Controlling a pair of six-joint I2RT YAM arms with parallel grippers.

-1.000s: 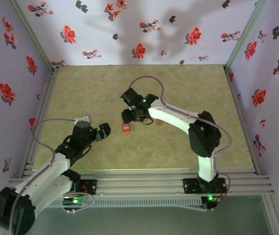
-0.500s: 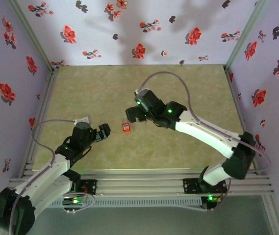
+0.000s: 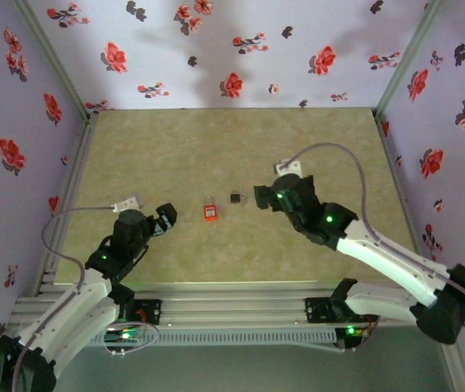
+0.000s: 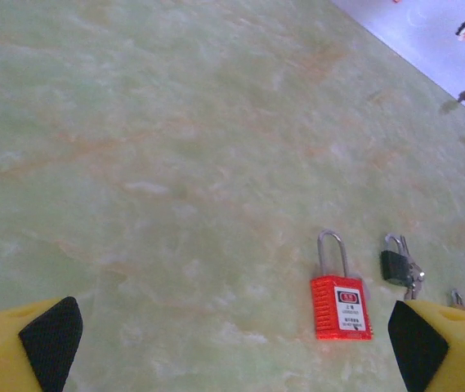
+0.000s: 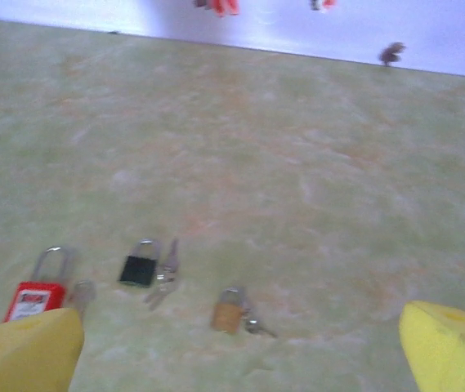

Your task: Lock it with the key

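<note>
Seen from the top camera, the pale green marbled tabletop [image 3: 322, 139] is boxed in by lilac walls papered with red flowers [image 3: 216, 49]. A red padlock with a silver shackle [image 3: 210, 212] lies flat near the middle of the tabletop, a little toward the near edge. A small black padlock lies just to its right and slightly nearer the far edge, not touching it. The left gripper [image 3: 163, 219] hangs to the left of the red padlock. The right gripper [image 3: 261, 196] hangs just right of the black padlock. Both have their jaws spread and grasp nothing.

In the left wrist view, the left gripper [image 4: 232, 347] shows its yellow fingers with black pads [image 4: 48, 343] in the two lower corners, set wide apart with bare tabletop between them. The red padlock [image 4: 341, 306] lies ahead with its shackle pointing away from the camera. The black padlock lies near it on the right, apart from it. It has a silvery loop at its far end and thin silvery pieces against its right side, too small to make out.

In the right wrist view, the right gripper [image 5: 240, 347] has its yellow fingers [image 5: 28, 351] released wide and empty. Ahead of them, from left to right, lie the red padlock [image 5: 29, 300], the black padlock [image 5: 137, 269] with silvery bits beside it, and a small brass-coloured padlock [image 5: 227, 314]. All three are apart from one another on the tabletop. The picture is blurred.
</note>
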